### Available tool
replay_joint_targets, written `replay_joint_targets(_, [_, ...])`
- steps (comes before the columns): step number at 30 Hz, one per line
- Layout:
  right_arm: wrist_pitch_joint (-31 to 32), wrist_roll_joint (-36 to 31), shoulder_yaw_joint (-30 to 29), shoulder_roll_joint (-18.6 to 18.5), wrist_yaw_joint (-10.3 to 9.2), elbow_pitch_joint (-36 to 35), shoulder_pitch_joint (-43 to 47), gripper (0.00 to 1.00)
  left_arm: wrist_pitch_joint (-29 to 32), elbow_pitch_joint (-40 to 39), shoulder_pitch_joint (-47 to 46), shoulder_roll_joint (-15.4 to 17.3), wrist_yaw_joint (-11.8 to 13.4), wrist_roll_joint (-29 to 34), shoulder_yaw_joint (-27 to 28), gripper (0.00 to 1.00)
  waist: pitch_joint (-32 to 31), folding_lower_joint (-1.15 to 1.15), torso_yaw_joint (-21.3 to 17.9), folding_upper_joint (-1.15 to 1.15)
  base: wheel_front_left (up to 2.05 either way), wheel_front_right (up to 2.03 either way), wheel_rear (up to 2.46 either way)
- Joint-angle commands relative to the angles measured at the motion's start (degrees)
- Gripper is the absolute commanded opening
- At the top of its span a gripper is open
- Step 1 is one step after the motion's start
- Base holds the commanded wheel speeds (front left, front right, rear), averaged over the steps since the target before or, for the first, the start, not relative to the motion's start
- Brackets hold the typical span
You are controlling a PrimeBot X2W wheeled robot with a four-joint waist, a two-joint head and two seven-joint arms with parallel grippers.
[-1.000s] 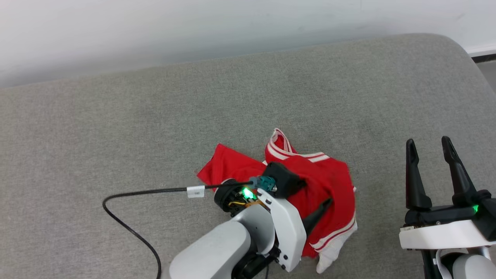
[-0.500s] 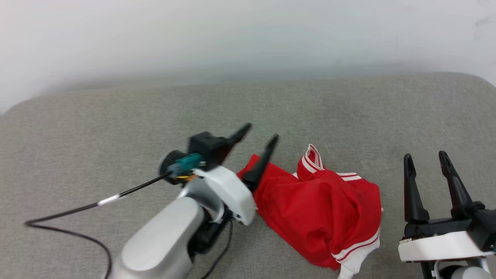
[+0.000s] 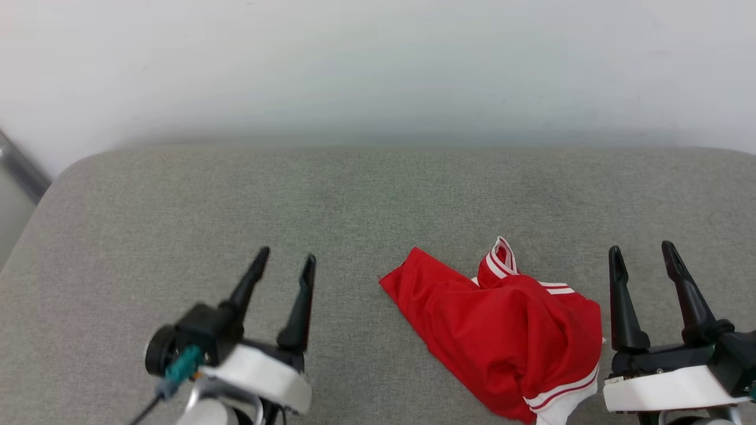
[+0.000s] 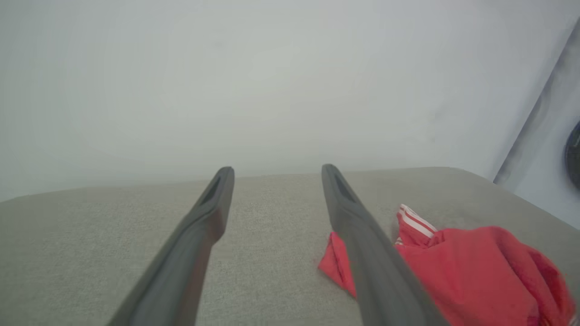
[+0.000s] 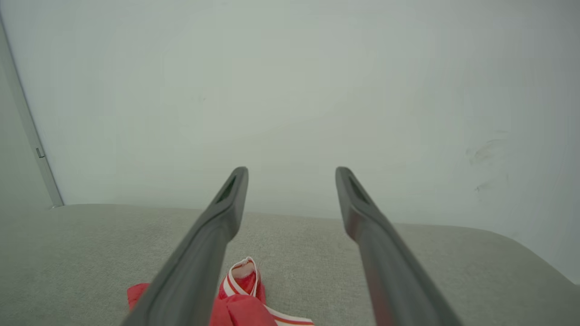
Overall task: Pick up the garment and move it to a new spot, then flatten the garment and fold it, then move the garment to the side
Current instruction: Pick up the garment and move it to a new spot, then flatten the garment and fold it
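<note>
Much bare cushion (image 3: 354, 189) beyond garment (image 3: 502, 330), left claw (image 3: 287, 254).

- Plain indoor room, looks like a lab or test space.
- Grey fabric-covered padded surface (image 3: 378, 195) with rounded corners, set against a bare white wall (image 3: 378, 71).
- Grey strip (image 3: 20, 162) on the wall at the left edge.

We only get part of the garment (image 3: 502, 330): its white-trimmed end runs off the head view's bottom edge.
</note>
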Motion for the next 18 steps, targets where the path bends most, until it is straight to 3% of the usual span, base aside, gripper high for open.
replay_joint_targets(1, [-0.13,0.20,0.05,0.05,-0.02,-0.17,0.85,1.00,-0.21,-0.80,1.76,-0.42,0.28,1.35,0.65,1.00,-0.11,0.00,-0.09,0.00,0.00,0.00,0.00])
replay_joint_targets(4, [-0.13,0.84,0.58,0.06,-0.02,-0.63,1.11,1.00,-0.19,-4.07,6.27,-3.43,0.59,5.36,4.28,1.00,-0.41,0.00,-0.19,0.00,0.00,0.00,0.00])
replay_joint_targets(18, [-0.13,0.20,1.78,0.05,-0.02,-1.06,1.41,1.00,-0.21,-3.90,12.32,-10.54,-7.35,14.93,12.46,1.00,-0.25,0.00,-1.07,0.00,0.00,0.00,0.00])
